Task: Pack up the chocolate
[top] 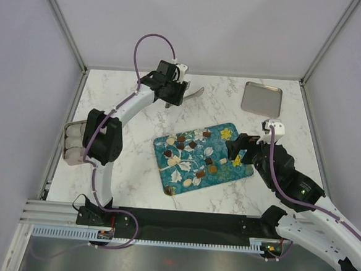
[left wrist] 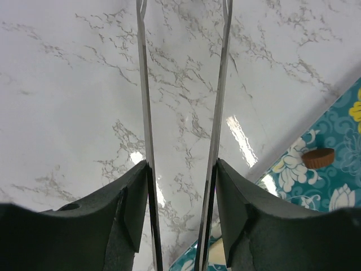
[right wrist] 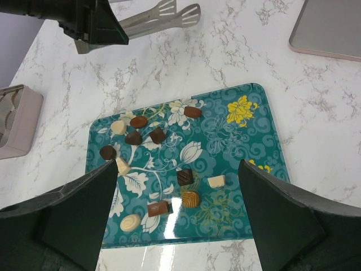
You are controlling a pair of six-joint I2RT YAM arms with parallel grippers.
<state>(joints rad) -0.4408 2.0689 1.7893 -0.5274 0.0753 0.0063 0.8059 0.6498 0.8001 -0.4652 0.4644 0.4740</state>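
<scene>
On teal tray (right wrist: 248, 147), chocolate (right wrist: 157, 135) scattered; left hand (top: 173, 94) grips tongs (right wrist: 163, 14).

The white marble table (top: 135, 169) carries a teal tray (right wrist: 248, 147), a steel tray (top: 262, 98) and a pale pink box (right wrist: 28, 124).

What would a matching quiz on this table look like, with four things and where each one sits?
Things:
1. tongs
2. steel tray
3. teal tray
4. pink box

Places:
A. far right corner of the table
B. held in the left gripper
C. at the left edge
D. in the middle, carrying the chocolates

Pairs: 1-B, 2-A, 3-D, 4-C.
</scene>
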